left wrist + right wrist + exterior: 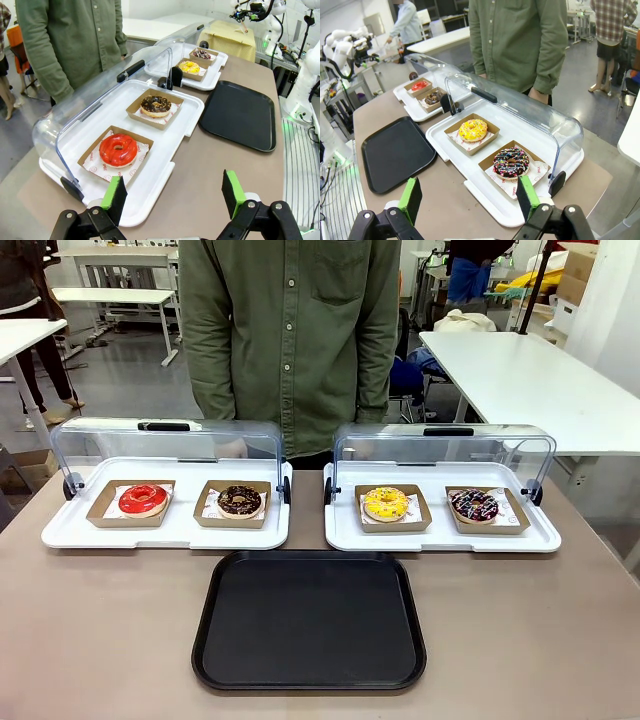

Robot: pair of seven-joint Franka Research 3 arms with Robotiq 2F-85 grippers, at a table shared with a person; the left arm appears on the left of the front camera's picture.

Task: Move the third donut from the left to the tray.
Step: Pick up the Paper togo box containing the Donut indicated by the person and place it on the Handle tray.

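**Yellow donut in its holder, both grippers wide**

Table (100,640): matte grey-brown, edges cut off by the frame, with a room of white desks behind. Person (290,340): green buttoned shirt, cropped above the chest, hands partly hidden behind clear domed lids. Tray (310,625): flat black plastic, rounded corners, low rim. White trays (165,538) just beyond it, lids rolled back. Donut (386,503): yellow crumbed icing, square brown card holder, left slot of the right white tray. Left gripper (174,186) and right gripper (469,190): fingers spread wide, holding nothing.

Lab hall with white worktables (530,380)
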